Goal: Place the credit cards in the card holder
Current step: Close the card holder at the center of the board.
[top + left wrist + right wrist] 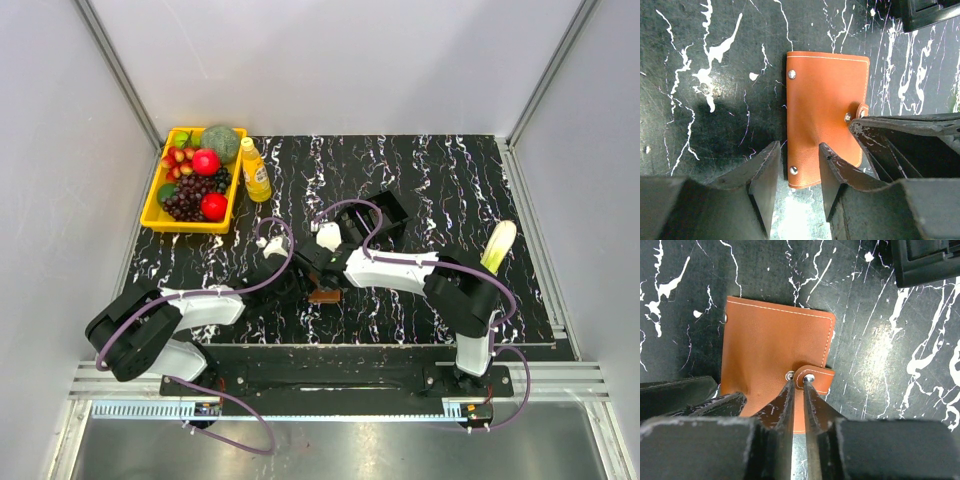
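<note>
Folded tan-brown leather card holder (775, 345), white-stitched edge, snap tab, flat on black marbled tabletop (865, 365)

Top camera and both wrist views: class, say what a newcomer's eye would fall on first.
The orange-brown card holder lies closed on the black marbled table, the left tool and right tool both at its edge. A yellow tray of bright fruit sits in the far left corner.

At my right jaws' tips, the card holder (770, 345) is smooth tan leather with shiny metal snaps (791, 74); the worktop (865, 355) below looks glossy black.
</note>
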Action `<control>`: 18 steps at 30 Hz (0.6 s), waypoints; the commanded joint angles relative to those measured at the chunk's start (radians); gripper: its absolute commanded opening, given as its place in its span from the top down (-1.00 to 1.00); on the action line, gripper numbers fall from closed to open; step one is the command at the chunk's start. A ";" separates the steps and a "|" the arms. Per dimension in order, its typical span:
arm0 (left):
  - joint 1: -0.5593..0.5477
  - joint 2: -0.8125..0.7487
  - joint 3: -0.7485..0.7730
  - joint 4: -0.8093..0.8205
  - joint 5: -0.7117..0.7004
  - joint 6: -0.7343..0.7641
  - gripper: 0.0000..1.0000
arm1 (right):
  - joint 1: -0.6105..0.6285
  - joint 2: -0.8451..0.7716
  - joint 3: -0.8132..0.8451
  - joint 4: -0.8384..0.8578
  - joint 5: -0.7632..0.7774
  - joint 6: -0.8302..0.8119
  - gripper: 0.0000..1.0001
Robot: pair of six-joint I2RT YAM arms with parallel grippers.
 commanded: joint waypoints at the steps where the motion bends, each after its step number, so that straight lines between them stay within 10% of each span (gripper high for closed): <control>1: 0.007 -0.027 0.001 0.058 0.007 0.002 0.17 | 0.015 -0.025 -0.022 -0.002 0.075 0.014 0.73; 18: 0.005 -0.010 0.007 0.066 0.015 0.005 0.17 | 0.015 -0.127 -0.082 0.147 0.036 -0.068 1.00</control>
